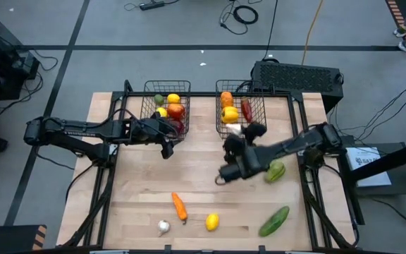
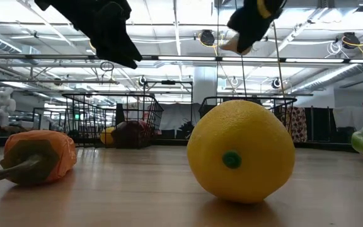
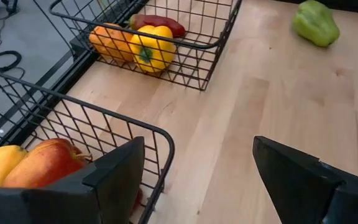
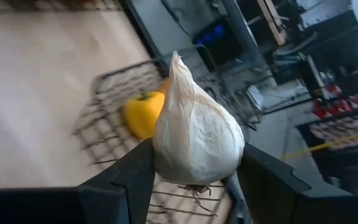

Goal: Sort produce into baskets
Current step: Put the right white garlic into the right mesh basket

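Two wire baskets (image 1: 166, 90) (image 1: 259, 106) at the back hold apples, lemons and peppers; a white garlic (image 4: 194, 134) sits pinched in the right pincer (image 4: 191, 168)

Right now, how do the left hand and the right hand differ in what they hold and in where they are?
The left hand is open and holds nothing; the right hand is shut on a white garlic. The left hand is beside the left basket, which holds lemon and apple; the right hand is near the right basket, which holds the yellow pepper. Both hang above the wooden table.
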Action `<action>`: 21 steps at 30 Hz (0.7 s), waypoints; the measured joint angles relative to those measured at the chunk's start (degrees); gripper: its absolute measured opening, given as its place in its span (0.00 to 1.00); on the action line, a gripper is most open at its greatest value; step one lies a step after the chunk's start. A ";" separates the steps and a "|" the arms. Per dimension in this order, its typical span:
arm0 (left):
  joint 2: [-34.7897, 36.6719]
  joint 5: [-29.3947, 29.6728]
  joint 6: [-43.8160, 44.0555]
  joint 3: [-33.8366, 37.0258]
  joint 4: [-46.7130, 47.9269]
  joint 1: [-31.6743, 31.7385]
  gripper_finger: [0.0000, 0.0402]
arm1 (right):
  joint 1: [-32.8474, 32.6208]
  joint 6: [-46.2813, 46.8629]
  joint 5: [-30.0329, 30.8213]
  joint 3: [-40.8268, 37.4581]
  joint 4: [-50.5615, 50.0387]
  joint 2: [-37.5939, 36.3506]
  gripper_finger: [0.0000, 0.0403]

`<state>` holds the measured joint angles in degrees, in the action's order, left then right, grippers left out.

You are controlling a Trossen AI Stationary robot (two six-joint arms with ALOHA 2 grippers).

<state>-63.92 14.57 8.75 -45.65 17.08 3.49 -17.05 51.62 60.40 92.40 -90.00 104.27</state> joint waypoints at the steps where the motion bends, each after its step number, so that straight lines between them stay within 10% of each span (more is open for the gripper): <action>1: 0.00 0.00 0.00 0.00 -0.01 -0.35 0.76 | 1.44 -1.50 0.17 0.00 0.02 -0.40 0.49; 14: 0.00 -0.69 2.60 0.00 1.77 -3.00 0.76 | 22.66 -24.73 0.68 0.00 2.44 -1.92 0.49; 21: 0.00 -0.85 2.99 0.00 3.71 -3.59 0.76 | 34.31 -42.55 -10.74 -0.02 16.52 -1.92 0.49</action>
<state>-63.92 13.72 11.75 -45.65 20.79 -0.10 17.27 9.07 49.66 92.38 -73.47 102.35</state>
